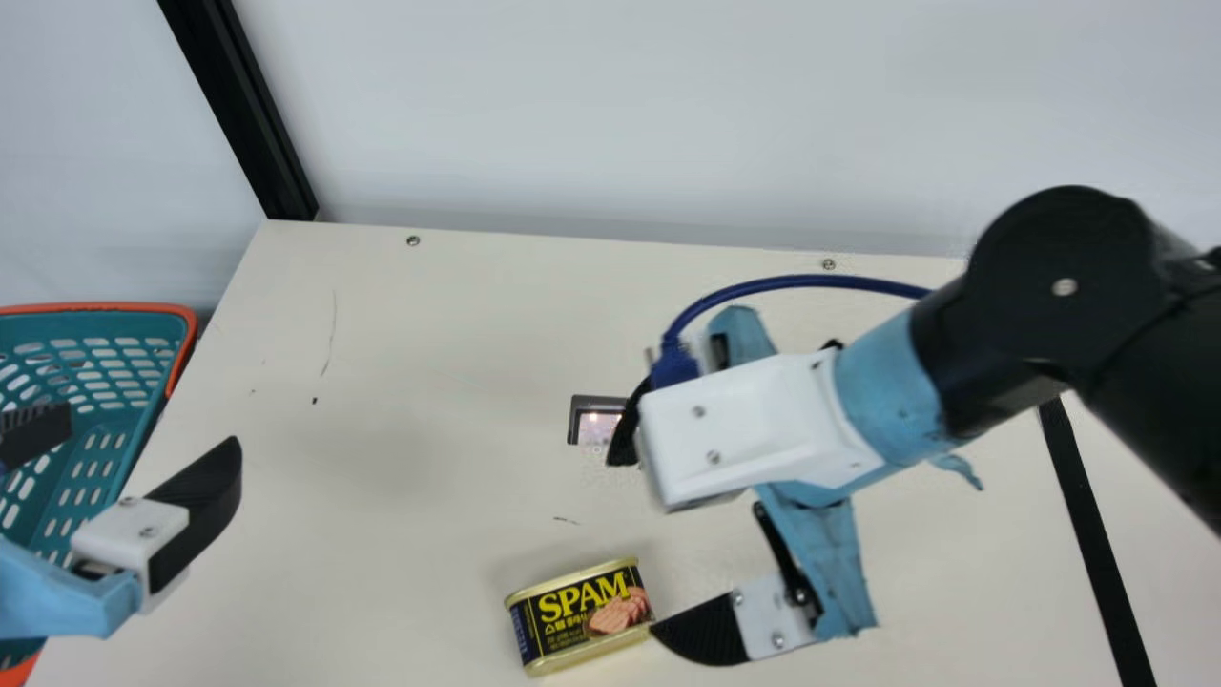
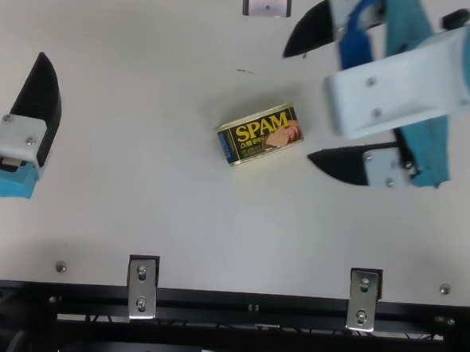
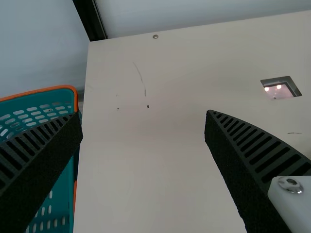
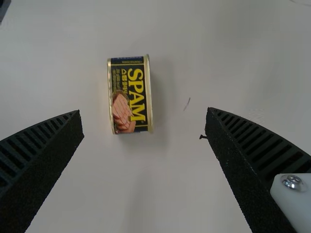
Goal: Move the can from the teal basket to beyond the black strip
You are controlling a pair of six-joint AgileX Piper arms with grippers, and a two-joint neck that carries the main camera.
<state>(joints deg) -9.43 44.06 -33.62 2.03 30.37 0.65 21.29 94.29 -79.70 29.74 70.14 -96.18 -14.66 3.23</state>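
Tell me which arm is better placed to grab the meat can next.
Probably the right: the right gripper hangs open near the meat can, and the black strip lies on that side. The left gripper is farther off, near the teal basket.

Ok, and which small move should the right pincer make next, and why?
Probably ease the right pincer toward the can, fingers spread, before closing: the can lies ungripped on the table, short of the black strip it must pass.

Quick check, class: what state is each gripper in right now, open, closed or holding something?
Left gripper: open, holding nothing.
Right gripper: open, holding nothing; the can lies free.
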